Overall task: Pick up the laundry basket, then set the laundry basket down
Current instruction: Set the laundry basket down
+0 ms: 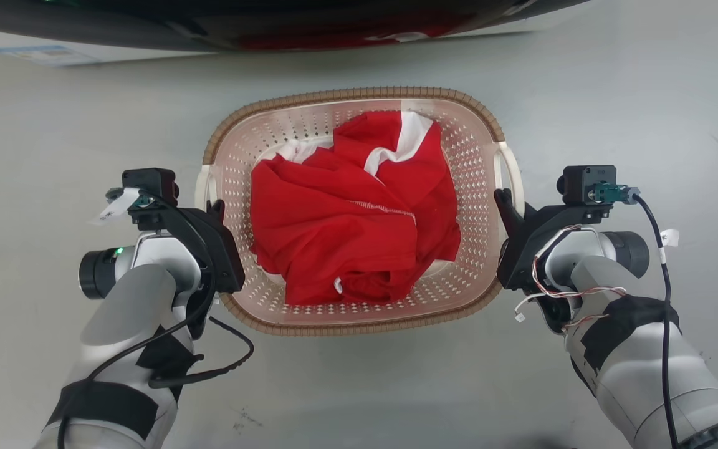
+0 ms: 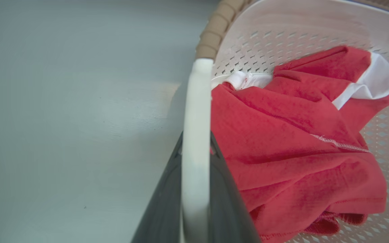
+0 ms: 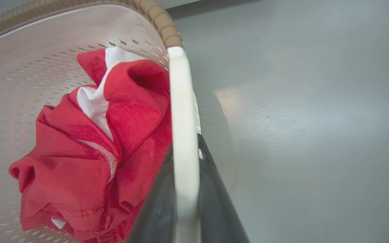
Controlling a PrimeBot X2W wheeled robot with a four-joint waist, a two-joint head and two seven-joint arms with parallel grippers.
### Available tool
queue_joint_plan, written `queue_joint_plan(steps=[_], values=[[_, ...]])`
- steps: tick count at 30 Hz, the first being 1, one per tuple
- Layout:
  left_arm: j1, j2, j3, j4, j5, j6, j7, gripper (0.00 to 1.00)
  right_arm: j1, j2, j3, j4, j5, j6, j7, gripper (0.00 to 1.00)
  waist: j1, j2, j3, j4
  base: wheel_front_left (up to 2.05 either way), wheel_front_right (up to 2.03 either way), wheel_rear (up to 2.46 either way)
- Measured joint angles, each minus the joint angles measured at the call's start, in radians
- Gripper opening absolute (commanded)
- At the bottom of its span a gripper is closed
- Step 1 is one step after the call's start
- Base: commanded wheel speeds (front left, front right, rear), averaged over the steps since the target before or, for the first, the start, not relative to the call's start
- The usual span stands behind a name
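Between the two arms, over the middle of the pale grey floor [image 1: 614, 93], is the small cream-pink perforated plastic laundry basket [image 1: 477, 162] with a brown woven-look rim. Whether it rests on the floor or hangs just above it cannot be told. A crumpled red-and-white garment [image 1: 353, 218] lies inside. The left gripper [image 1: 215, 209] has its jaws clamped on the white left side handle [image 2: 196, 135], and the right gripper [image 1: 502, 202] likewise grips the white right side handle [image 3: 182, 135].
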Motion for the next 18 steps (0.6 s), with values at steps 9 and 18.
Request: queue_joint_plan(steps=[9,18], values=[[-0.022,-0.003,-0.005,0.011,0.013,0.022,-0.059,0.00,-0.022,-0.001,0.018,0.007,-0.035,-0.013,-0.056,0.00,-0.0002,-0.0002,0.052,0.008,0.00,0.00,0.00],[-0.042,-0.011,-0.008,0.023,0.015,0.028,-0.102,0.00,-0.044,-0.005,0.027,0.024,-0.044,-0.017,-0.094,0.00,-0.0002,-0.0002,0.075,0.012,0.00,0.00,0.00]])
